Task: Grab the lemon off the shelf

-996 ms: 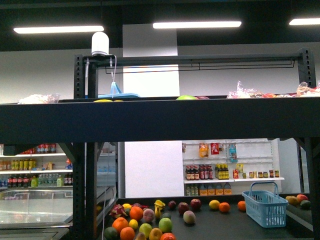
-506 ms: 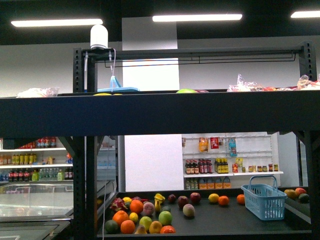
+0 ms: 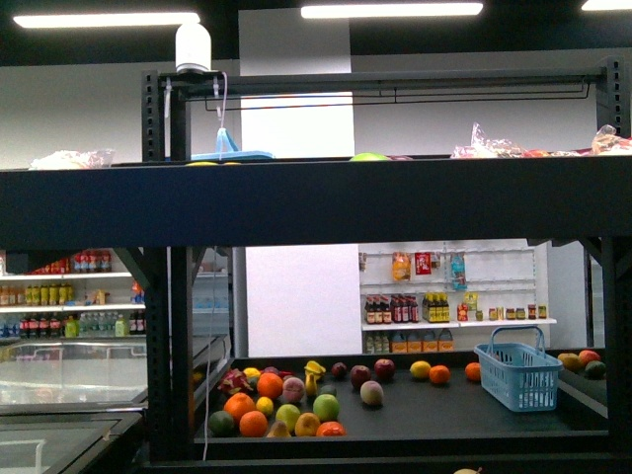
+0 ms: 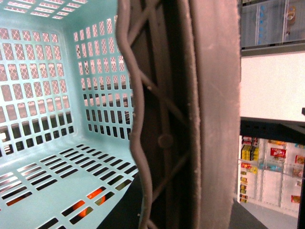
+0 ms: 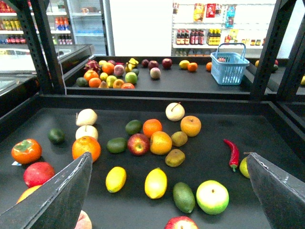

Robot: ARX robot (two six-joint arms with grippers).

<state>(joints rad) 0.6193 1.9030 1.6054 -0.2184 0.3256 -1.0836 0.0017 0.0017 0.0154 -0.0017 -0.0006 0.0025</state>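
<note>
Two yellow lemons (image 5: pixel 116 179) (image 5: pixel 156 182) lie side by side on the black shelf deck (image 5: pixel 214 138) among other fruit. My right gripper (image 5: pixel 169 191) is open and empty above the deck, with its fingers (image 5: pixel 57 195) wide apart on either side of the lemons and not touching them. A third yellow fruit (image 5: pixel 244 167) is half hidden behind the far finger. My left gripper (image 4: pixel 162 143) is shut on the handle of a teal basket (image 4: pixel 47 95). The black shelf (image 3: pixel 316 202) fills the front view, where neither gripper shows.
Around the lemons lie a green avocado (image 5: pixel 184 196), a green-yellow apple (image 5: pixel 212 196), a red chili (image 5: pixel 232 153), oranges (image 5: pixel 86 147) and a persimmon (image 5: pixel 26 150). Black uprights (image 5: pixel 269 47) frame the deck. A farther rack holds fruit and a blue basket (image 3: pixel 518 375).
In the front view the rack's decks, the far fruit and the blue basket have all shifted upward in the picture; the view has moved downward.
</note>
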